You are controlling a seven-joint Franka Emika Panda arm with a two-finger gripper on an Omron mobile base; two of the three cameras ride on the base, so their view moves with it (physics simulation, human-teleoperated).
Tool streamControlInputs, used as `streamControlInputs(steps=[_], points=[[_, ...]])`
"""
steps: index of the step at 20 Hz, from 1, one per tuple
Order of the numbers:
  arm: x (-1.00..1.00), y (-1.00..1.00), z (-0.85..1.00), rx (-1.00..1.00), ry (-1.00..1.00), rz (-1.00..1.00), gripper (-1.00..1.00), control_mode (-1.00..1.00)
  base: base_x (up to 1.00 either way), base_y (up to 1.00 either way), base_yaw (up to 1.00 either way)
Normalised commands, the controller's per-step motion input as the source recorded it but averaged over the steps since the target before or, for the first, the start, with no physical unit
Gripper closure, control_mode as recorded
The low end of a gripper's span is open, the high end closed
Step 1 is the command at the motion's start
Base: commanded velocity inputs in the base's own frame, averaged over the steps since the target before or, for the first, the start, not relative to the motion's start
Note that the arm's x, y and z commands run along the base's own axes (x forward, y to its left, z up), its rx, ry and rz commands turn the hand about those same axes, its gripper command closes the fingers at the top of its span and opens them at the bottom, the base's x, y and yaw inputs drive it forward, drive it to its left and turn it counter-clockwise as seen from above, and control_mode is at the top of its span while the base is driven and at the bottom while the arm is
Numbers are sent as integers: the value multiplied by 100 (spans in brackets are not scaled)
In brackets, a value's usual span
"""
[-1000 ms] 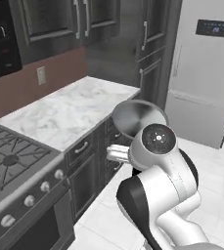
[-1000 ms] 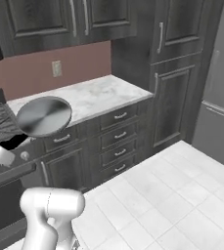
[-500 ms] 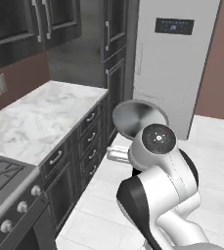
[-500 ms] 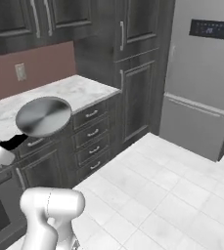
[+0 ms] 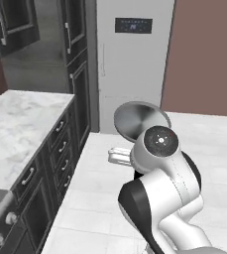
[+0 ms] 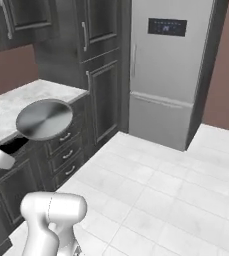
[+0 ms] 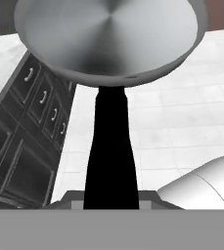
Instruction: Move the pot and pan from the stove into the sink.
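Hand view showed the gripper point(image 7: 111, 197) closed almost fully on the long black handle of the pan point(image 7: 108, 39), the handle running straight up from between the 2 fingers to the round silver bowl beyond them. The bowl was tilted, its brushed-metal inside facing the camera. To the left of the fingers stood dark drawers point(image 7: 30, 132) with curved silver pulls under a white marble counter point(image 7: 1, 53); to the right of the handle lay pale floor tiles point(image 7: 182, 122). In the left base view, the pan point(image 5: 141, 120) was held in the air above the floor, just beyond the arm's round white joint, with the gripper point(image 5: 119, 156) below and slightly left of the bowl. A grey refrigerator point(image 5: 132, 64) with a small dark panel stood farther off past the pan, beside tall dark cabinets point(image 5: 78, 59). 2 round silver knobs of the stove point(image 5: 1, 230) appeared at the lower left corner, well apart from the fingers. In the right base view, the pan point(image 6: 45, 119) hung in front of the counter point(image 6: 16, 105) edge, its black handle sloping down left to the gripper point(image 6: 1, 152).
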Motion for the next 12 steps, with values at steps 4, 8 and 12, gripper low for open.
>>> streamControlInputs(steps=[4, 8, 12], points=[[0, 0, 0, 0, 0, 0, 100, 100, 0, -4, -40], [0, 0, 0, 0, 0, 0, 100, 100, 0, -4, -41], [0, 0, 0, 0, 0, 0, 100, 100, 0, -3, -41]])
